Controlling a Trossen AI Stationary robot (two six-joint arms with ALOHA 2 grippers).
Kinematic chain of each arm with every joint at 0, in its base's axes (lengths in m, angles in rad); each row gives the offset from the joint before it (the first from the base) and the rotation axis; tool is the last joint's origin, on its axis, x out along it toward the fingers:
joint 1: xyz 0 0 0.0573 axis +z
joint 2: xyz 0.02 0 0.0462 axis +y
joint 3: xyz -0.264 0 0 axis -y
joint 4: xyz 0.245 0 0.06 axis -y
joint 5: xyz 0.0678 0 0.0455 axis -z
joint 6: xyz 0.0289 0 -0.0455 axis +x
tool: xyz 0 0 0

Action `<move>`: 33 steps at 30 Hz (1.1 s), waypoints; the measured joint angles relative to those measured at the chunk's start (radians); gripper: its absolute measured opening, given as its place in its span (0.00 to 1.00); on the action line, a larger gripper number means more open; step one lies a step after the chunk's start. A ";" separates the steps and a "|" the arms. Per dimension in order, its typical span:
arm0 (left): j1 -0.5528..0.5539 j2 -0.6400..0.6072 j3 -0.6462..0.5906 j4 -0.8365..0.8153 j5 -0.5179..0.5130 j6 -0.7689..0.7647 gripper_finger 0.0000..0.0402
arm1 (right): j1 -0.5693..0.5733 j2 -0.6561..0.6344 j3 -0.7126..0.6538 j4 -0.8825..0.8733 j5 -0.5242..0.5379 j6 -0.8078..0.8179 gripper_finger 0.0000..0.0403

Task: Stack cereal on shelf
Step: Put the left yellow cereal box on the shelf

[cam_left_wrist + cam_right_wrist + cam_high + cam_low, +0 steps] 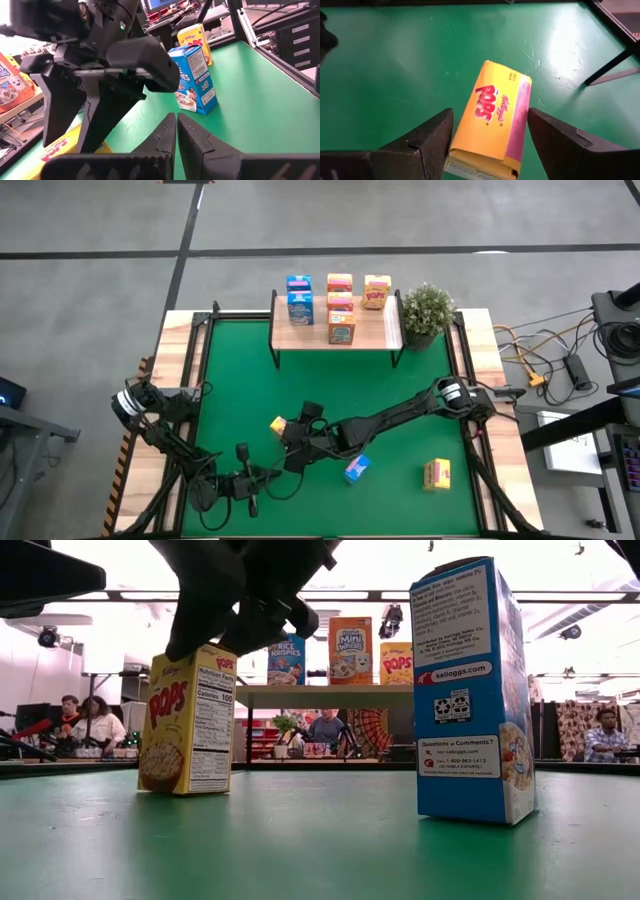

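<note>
A yellow cereal box [495, 112] stands upright on its bottom end on the green mat, left of centre [279, 424]. My right gripper [290, 432] hangs open over it, one finger on each side of its top [490, 127]; I see no touch. A blue cereal box [357, 469] and a second yellow one [437, 474] stand on the mat nearer the front. The shelf [385, 330] at the far edge carries blue, orange-red and yellow boxes. My left gripper [176, 125] is shut and holds nothing, level near the mat's front left [262, 478].
A potted plant [428, 310] stands right of the shelf. The blue box [475, 690] is well in from the near edge. Black frame bars run along the mat's sides [200, 350]. People sit in the room beyond the table [95, 720].
</note>
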 joint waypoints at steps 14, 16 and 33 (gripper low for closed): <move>-0.001 0.000 0.000 0.000 0.000 0.000 0.00 | -0.001 0.000 0.000 -0.003 -0.009 -0.009 0.49; -0.001 0.000 0.000 0.000 0.000 0.000 0.00 | -0.001 0.000 0.000 -0.002 -0.009 -0.009 0.47; -0.001 0.000 0.000 0.000 0.001 0.000 0.00 | -0.001 -0.016 -0.001 -0.002 -0.057 -0.017 0.46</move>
